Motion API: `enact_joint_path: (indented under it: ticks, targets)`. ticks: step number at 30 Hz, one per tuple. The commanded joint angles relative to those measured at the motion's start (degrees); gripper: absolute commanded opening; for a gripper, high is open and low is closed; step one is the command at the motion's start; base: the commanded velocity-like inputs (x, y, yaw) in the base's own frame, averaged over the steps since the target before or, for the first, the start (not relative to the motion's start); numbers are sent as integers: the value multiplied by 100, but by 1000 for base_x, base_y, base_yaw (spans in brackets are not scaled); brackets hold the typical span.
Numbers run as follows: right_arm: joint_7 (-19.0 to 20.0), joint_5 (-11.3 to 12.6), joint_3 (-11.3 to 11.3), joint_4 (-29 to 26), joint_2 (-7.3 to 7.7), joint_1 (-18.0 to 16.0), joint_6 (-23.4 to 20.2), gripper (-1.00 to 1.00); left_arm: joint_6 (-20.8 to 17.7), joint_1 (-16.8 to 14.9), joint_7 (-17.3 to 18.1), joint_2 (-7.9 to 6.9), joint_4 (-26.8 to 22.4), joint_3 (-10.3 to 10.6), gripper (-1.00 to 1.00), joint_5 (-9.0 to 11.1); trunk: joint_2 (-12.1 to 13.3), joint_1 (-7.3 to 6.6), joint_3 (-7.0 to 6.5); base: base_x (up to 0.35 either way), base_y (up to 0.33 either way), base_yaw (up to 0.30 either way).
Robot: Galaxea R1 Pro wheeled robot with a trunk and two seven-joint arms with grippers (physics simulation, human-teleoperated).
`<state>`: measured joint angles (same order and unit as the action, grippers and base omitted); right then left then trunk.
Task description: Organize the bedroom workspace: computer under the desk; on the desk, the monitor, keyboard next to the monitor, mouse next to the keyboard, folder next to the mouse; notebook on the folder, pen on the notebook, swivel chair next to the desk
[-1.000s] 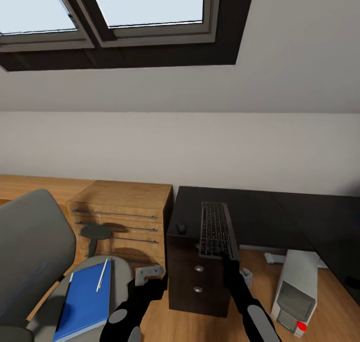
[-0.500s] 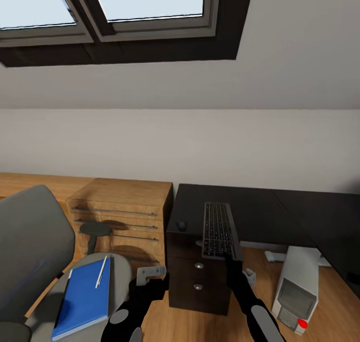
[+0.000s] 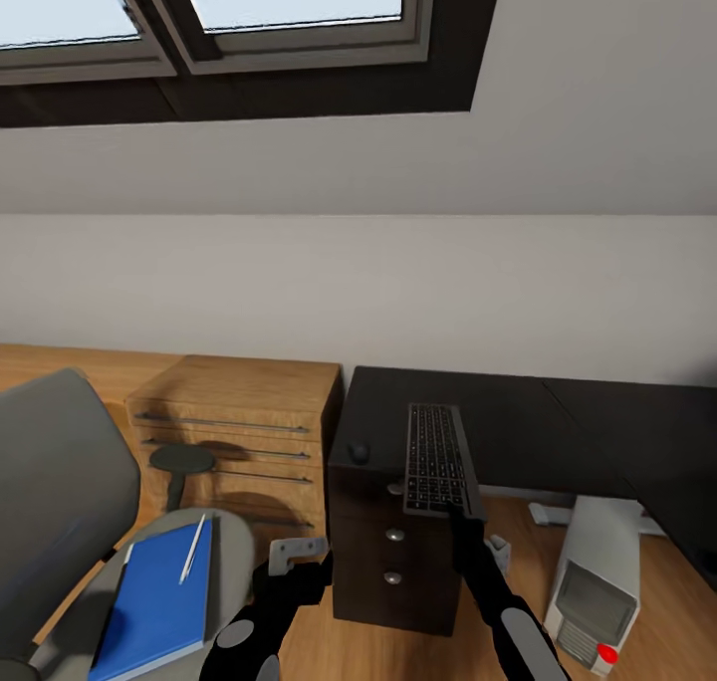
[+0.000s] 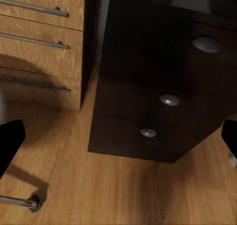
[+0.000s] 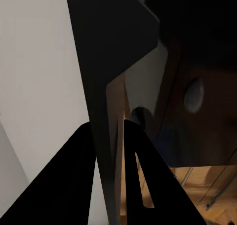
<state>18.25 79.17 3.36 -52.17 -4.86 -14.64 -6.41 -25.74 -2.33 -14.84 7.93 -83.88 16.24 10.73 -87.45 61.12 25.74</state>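
Note:
The slim black keyboard [image 3: 435, 457] lies lengthwise over the near end of the black desk [image 3: 538, 414], its near end past the edge. My right gripper [image 3: 460, 512] is shut on that end; in the right wrist view its fingers [image 5: 79, 175] clamp the thin slab [image 5: 98, 77]. A dark mouse [image 3: 358, 452] rests on the desk left of the keyboard. My left gripper [image 3: 299, 569] hangs open in front of the desk's drawer unit [image 4: 158, 101]. The grey swivel chair [image 3: 60, 482] carries a blue folder or notebook [image 3: 154, 601] with the white pen [image 3: 193, 550] on it. The computer [image 3: 588, 581] stands on the floor by the desk. The monitor is out of view.
A light wooden dresser [image 3: 239, 432] stands against the wall between the chair and the desk. The wooden floor [image 4: 123, 190] lies open in front of the drawer unit. A sloped ceiling with a skylight [image 3: 289, 4] rises above.
The view has shifted a little, so the chair and dresser sit further left in the picture. The keyboard stays in my right gripper over the desk's end, barely moved.

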Motion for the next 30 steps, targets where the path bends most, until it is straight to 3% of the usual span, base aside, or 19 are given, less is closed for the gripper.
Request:
enact_joint_path:
  ticks: [1,10,28,29,30]
  targets:
    - [38,72,24,2,-7,-4,-63,-100,-19,-4,-54,-2,-7,10,100,61,-3,2,6,201,-28,0]
    - [38,72,24,5,-7,-4,-63,-100,-19,-4,-54,-2,3,4,100,61,-3,2,6,216,-6,0]
    - [30,62,24,5,-7,-4,-63,-100,-19,-4,-54,-2,3,2,100,61,-3,2,6,76,0,0]
    - [29,59,24,5,-7,-4,-63,100,-19,-4,-54,-2,3,2,100,61,-3,2,6,2,0,0]
    - [29,57,24,5,-7,-4,-63,100,-19,-4,-54,-2,3,2,100,61,-3,2,6,2,0,0]
